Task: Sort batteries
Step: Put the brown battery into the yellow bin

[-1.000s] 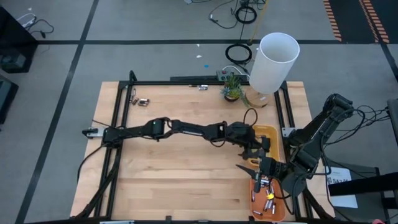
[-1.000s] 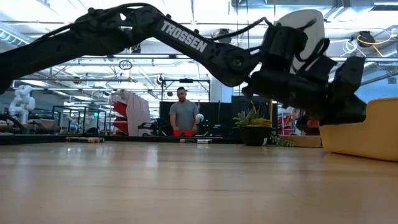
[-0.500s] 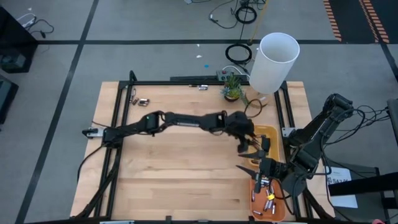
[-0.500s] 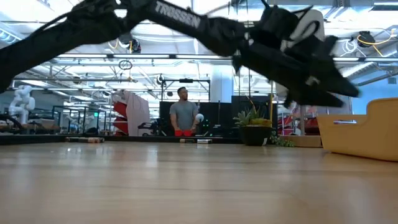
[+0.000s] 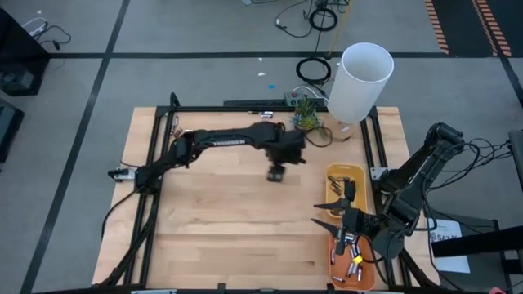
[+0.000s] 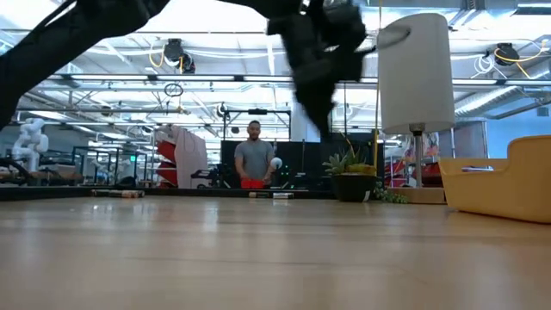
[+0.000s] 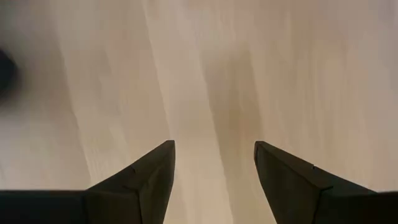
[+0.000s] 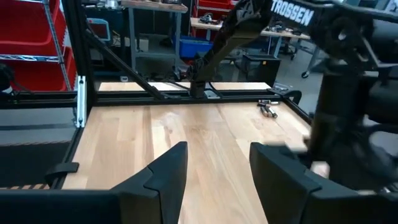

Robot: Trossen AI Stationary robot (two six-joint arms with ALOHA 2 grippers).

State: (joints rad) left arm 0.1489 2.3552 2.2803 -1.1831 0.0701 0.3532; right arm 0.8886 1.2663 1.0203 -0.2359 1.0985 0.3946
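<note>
Several small batteries (image 5: 351, 263) lie in the orange tray (image 5: 333, 255) at the table's near right corner. A yellow tray (image 5: 357, 173) stands just beyond it and also shows in the low view (image 6: 508, 176). Loose batteries lie at the far left (image 5: 186, 133) and at the far edge (image 5: 265, 114). My left gripper (image 5: 278, 170) hangs open over the middle of the table and points down at bare wood (image 7: 214, 168). My right gripper (image 5: 327, 216) stands open above the far end of the orange tray, nothing between its fingers (image 8: 217, 168).
A tall white cylinder (image 5: 359, 82) and a small potted plant (image 5: 305, 114) stand at the far right corner. A black frame (image 5: 155, 163) runs along the table's edges. A person (image 6: 254, 164) stands in the room beyond the table. Bare wood lies across the left and near middle.
My left gripper has left the yellow tray, risen and swung toward the table's far left, out over the middle. It has tipped from nearly level to pointing down.
</note>
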